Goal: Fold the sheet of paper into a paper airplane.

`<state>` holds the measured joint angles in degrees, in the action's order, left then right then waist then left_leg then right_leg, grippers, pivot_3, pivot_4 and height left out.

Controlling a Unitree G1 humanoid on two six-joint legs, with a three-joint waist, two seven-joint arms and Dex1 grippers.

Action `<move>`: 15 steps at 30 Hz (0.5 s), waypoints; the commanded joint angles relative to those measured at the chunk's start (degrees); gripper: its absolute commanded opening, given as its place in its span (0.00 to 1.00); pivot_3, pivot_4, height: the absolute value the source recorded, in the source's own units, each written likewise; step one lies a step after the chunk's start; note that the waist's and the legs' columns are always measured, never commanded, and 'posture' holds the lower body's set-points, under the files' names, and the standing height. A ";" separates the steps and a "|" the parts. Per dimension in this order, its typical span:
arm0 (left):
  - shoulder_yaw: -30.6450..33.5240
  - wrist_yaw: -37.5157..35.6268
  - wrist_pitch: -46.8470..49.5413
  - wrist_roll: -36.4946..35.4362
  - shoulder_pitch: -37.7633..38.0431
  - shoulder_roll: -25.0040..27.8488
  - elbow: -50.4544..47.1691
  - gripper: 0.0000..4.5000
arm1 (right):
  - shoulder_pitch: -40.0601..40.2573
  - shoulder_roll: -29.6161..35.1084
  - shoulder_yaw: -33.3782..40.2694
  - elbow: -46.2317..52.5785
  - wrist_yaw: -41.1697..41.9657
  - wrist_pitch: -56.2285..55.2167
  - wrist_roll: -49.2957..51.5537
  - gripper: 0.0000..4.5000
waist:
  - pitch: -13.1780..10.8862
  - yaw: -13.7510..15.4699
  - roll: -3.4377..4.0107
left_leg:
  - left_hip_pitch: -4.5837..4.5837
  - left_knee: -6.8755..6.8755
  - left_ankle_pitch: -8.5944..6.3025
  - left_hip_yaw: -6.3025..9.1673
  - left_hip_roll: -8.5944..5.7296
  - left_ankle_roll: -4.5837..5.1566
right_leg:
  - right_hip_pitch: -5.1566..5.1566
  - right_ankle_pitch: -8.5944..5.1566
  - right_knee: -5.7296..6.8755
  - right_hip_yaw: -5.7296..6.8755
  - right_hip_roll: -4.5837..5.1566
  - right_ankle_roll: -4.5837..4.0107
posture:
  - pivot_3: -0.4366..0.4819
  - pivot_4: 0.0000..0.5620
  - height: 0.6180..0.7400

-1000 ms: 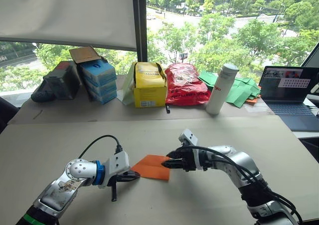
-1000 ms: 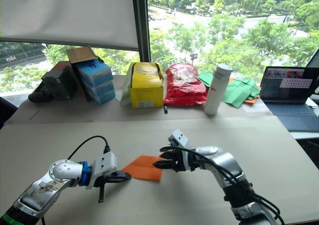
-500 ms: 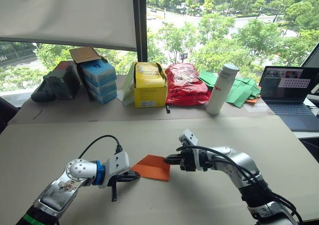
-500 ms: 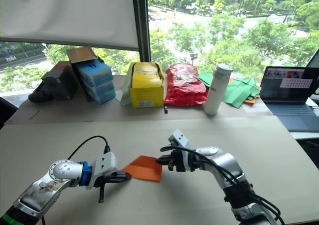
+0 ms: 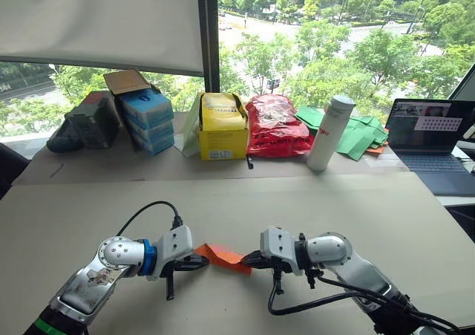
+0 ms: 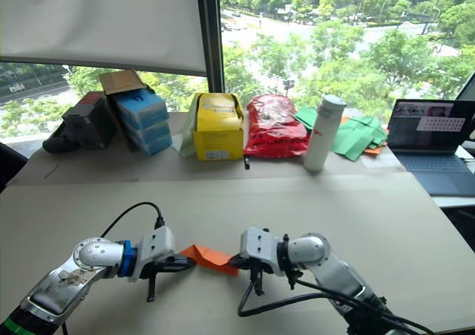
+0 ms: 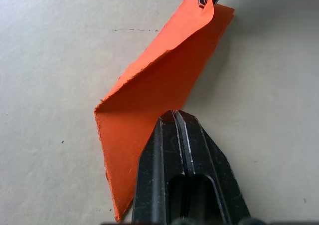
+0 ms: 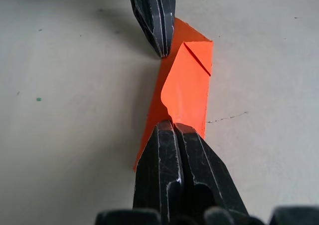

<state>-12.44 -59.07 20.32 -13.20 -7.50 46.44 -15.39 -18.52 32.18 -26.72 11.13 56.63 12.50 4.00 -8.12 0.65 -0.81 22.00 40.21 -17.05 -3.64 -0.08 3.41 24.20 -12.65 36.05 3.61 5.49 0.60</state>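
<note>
The thin, bright orange sheet of paper [image 5: 225, 257], partly folded, lies on the beige table [image 5: 312, 201] between the grippers. The left gripper [image 5: 202, 261] presses down on the paper near its edge and the right gripper [image 5: 247, 261] is clenched on a flap, apparently. Light and limp, it tears easily; edges and creases are best gripped.
</note>
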 commanded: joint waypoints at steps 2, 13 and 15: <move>-1.01 -0.04 2.32 1.54 0.97 0.73 0.54 0.00 | 0.50 -0.17 -0.29 -1.25 -1.05 -0.53 -2.65 0.01 | 0.00 0.00 0.00 | 0.00 0.00 0.00 0.00 0.00 -0.01 | -0.01 0.00 -0.01 -0.01 0.00 0.00 | 0.48 0.27 1.00; 10.62 -3.90 15.96 -15.74 -2.26 2.37 -8.85 0.00 | 0.42 -0.81 -0.46 -0.75 -0.81 5.90 -2.71 0.01 | -0.02 -0.10 -0.05 | 0.00 0.01 0.02 0.02 0.03 -0.04 | 0.00 0.00 0.02 0.00 -0.03 -0.01 | 0.48 0.27 1.00; 11.36 -3.74 17.90 -18.10 -3.17 1.46 -8.99 0.00 | 0.39 -0.77 -0.46 -0.58 -0.63 6.49 -2.63 0.01 | -0.01 -0.11 -0.05 | -0.05 0.01 0.02 0.03 0.02 -0.05 | -0.04 0.00 0.01 -0.01 0.00 0.00 | 0.48 0.27 1.00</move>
<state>-2.54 -62.30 36.61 -28.41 -9.82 48.10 -22.74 -18.51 30.92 -26.93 11.60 56.18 16.68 2.49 -8.13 0.54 -0.86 21.94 40.22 -17.01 -3.61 -0.06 3.34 24.16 -12.65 36.06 3.59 5.49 0.59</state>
